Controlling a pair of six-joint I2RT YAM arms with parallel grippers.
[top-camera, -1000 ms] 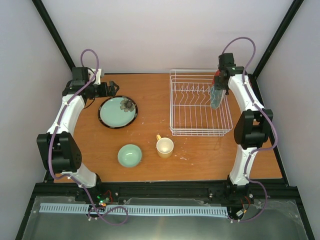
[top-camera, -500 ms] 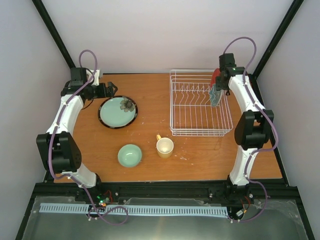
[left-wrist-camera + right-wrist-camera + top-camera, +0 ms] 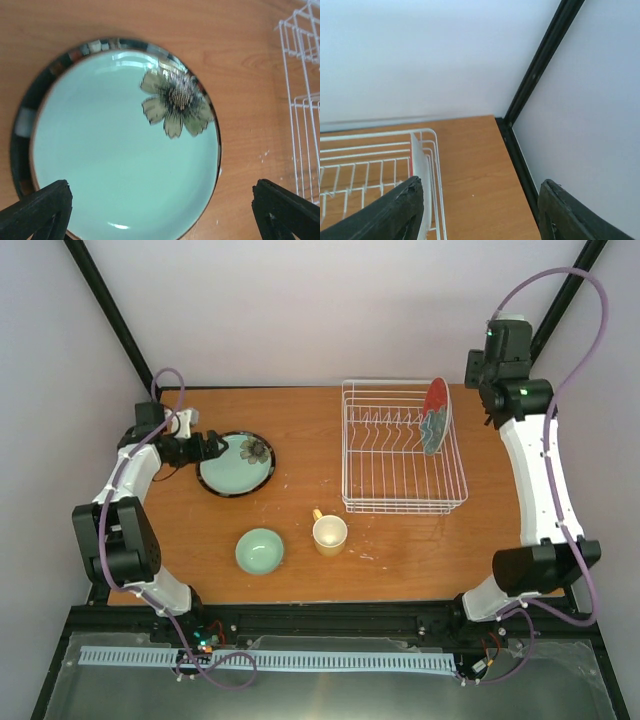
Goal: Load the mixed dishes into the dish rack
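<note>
The red plate with a teal flower [image 3: 434, 416] stands on edge in the right end slot of the white wire dish rack [image 3: 400, 502]. My right gripper [image 3: 488, 390] is raised above and to the right of it, open and empty; in the right wrist view [image 3: 482, 212] the plate's pale back [image 3: 421, 175] sits by the left finger. The mint-green dark-rimmed plate [image 3: 237, 463] lies flat on the table. My left gripper [image 3: 212, 447] hovers open at its left edge, fingers wide over the plate [image 3: 120, 145]. The mint bowl [image 3: 260, 550] and cream-yellow mug [image 3: 329, 534] stand near the front.
The rack's corner [image 3: 302, 100] shows at the right of the left wrist view. A black frame post [image 3: 540, 65] and white walls close the back right corner. Bare orange tabletop [image 3: 300, 420] lies between plate and rack.
My right gripper opened and let go of the red plate, which now stands in the rack, then lifted up and back to the right. The left gripper shifted toward the mint plate.
</note>
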